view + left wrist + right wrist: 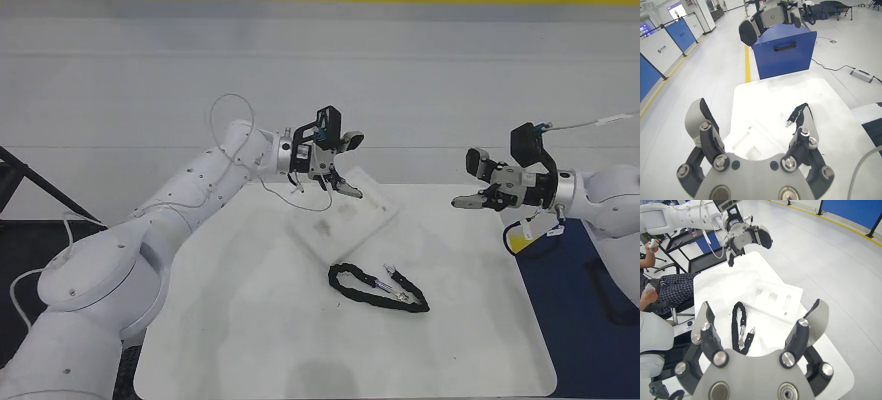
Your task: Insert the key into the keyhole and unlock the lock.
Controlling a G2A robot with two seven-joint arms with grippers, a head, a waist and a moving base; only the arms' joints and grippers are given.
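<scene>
On the white desk (470, 330), a white foam tray (345, 228) lies flat toward the far edge, set at an angle to the desk's sides. Its three rectangular pockets (773, 297) sit in a row and show bare foam floors. Just beside the tray's near edge, at mid-desk, lies the lock (378, 287): a chain in a black sleeve, bent into a narrow loop, with its two metal ends (752, 330) side by side and not joined. A small metal part (740, 342) sits at the tip of the barrel end; whether it is the key cannot be told.

The left claw (350, 165) hangs above the tray's far corner, fingers spread apart, clear of the foam. The right claw (468, 182) hangs above the desk's right edge, well apart from the lock, fingers likewise spread apart. The two claws face each other across the desk. A blue cabinet (783, 60) stands on the floor just beside the desk's right side.
</scene>
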